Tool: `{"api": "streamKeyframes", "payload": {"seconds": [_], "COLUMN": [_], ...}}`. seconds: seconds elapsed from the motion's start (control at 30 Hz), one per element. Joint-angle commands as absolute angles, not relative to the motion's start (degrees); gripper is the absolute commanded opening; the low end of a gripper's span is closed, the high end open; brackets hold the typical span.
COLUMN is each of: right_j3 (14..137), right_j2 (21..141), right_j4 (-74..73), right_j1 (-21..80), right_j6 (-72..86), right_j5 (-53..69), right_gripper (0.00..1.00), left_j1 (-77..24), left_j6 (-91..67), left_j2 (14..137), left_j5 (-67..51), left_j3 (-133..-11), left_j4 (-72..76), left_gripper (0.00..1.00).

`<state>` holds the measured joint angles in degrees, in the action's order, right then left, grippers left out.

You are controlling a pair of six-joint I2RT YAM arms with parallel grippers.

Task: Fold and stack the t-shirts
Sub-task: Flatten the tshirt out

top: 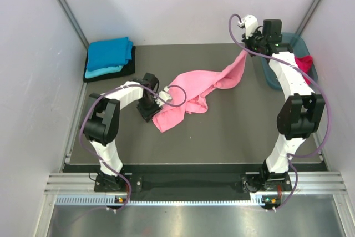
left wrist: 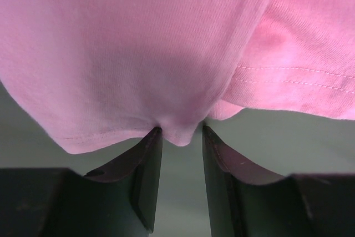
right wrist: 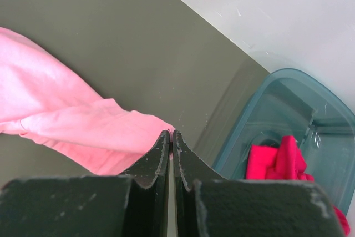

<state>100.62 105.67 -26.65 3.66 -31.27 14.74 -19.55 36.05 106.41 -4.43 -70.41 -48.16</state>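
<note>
Well, you had the right gripper [right wrist: 171, 134] clenched on one corner of the pink shirt [top: 191, 95], holding it up near the back right of the table [top: 233, 131], just beside the tub [top: 273, 77]. From there the shirt ran down and to the left across the table and ended in a crumpled heap near the middle. Your left gripper [left wrist: 180, 131] sat low at that heap with its jaws parted. A small fold of hem sagged between the fingertips [left wrist: 155, 137], and bare table showed through the gap below it, so nothing looked clamped there. The fabric rested against both tips.

A red shirt [right wrist: 277, 162] lay bunched in the tub, partly over its far rim. At the back left corner you had a stack of three: blue shirt [top: 108, 51] on top, turquoise shirt [top: 102, 72] under it, black shirt [top: 126, 69] at the bottom, all folded and well apart from the pink one.
</note>
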Motion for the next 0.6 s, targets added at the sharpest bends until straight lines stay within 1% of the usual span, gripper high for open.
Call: {"api": "streamKeyframes", "payload": {"seconds": [0.0, 0.23, 0.33, 0.4, 0.5, 0.57], "right_j3": [103.0, 102.2, 101.9, 101.7, 101.6, 101.6], "right_j2": [106.1, 104.9, 104.7, 104.1, 101.6, 99.9], "right_j4": [-25.5, -24.7, -25.0, -25.4, -25.5, -24.6], "right_j1": [4.2, 5.5, 5.5, 5.5, 5.6, 5.6], "right_j6": [-30.7, -31.8, -32.2, -32.1, -31.3, -30.9], "right_j5": [15.4, 13.9, 12.8, 12.6, 11.5, 9.6], "right_gripper": [0.00, 0.00, 0.00, 0.00, 0.00, 0.00], "left_j1": [-19.3, -19.4, -19.4, -19.4, -19.2, -18.7], "left_j6": [35.9, 36.3, 36.1, 35.9, 35.9, 36.1], "left_j2": [104.7, 106.6, 108.1, 108.0, 103.3, 96.7], "left_j5": [-4.7, -3.4, -4.8, -5.7, -6.0, -5.7], "left_j3": [-67.9, -66.3, -66.5, -66.5, -65.0, -64.4], "left_j4": [-45.1, -40.3, -39.4, -40.0, -39.7, -39.6], "left_gripper": [0.40, 0.37, 0.19, 0.00, 0.00, 0.00]}}
